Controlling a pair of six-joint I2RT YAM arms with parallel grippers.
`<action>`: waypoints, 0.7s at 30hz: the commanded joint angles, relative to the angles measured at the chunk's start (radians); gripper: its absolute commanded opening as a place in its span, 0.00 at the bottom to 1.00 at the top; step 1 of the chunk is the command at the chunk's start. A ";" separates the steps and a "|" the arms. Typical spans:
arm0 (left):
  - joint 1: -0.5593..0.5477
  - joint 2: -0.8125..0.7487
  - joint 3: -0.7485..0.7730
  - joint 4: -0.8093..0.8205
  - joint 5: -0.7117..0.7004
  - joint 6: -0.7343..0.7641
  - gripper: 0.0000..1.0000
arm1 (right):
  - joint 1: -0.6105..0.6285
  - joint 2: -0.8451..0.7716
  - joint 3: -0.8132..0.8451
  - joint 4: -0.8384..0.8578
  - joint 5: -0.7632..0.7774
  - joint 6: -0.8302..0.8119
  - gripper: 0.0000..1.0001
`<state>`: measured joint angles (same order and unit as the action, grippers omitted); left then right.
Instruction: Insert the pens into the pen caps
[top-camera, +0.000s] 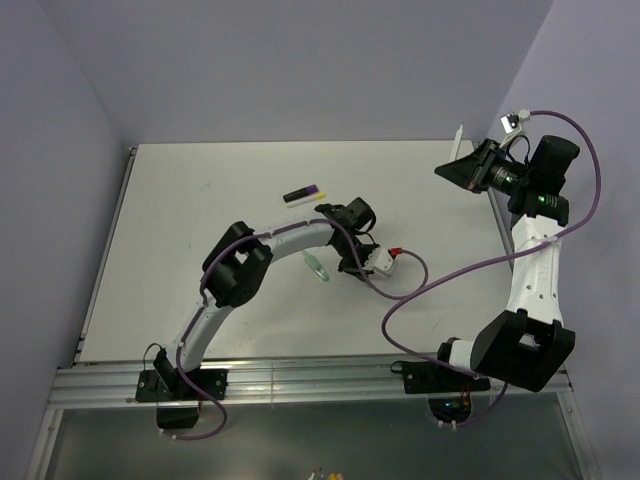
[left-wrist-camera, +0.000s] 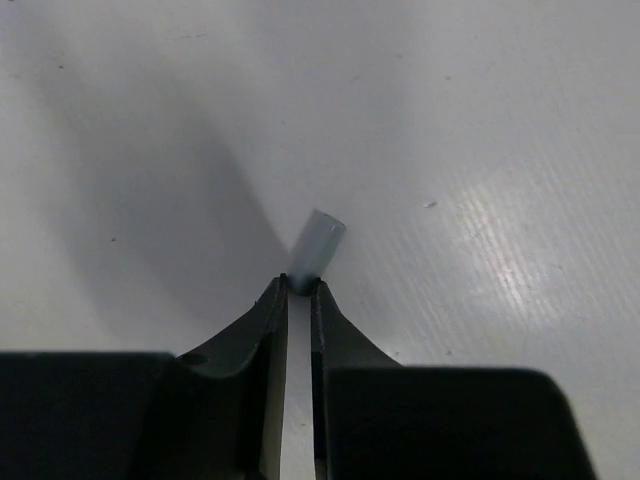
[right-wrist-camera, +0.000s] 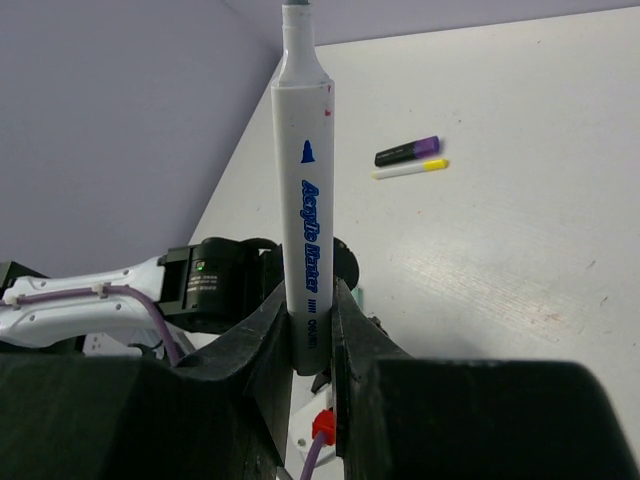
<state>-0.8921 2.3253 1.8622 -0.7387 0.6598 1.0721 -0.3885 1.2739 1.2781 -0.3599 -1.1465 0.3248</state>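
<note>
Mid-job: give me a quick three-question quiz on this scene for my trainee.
1. True or false: the right gripper is empty.
2. What does the left gripper pinch? A yellow cap; B grey cap; C purple cap.
3. How many pens lie side by side on the far middle of the table?
Key: 1 false, it grips the grey-white pen; 2 B; 3 two, the black-purple pen and the yellow-white pen.
</note>
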 joint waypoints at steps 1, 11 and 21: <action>-0.021 -0.055 -0.073 -0.123 -0.106 0.032 0.10 | -0.009 -0.005 0.052 0.018 -0.019 0.005 0.00; -0.005 -0.195 -0.307 -0.067 -0.288 -0.087 0.21 | -0.010 -0.007 0.046 0.018 -0.025 0.003 0.00; -0.030 -0.167 -0.175 -0.137 -0.334 -0.130 0.46 | -0.010 -0.011 0.047 0.018 -0.025 0.003 0.00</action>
<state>-0.9104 2.1323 1.6169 -0.8051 0.3828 0.9646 -0.3912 1.2739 1.2781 -0.3599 -1.1542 0.3248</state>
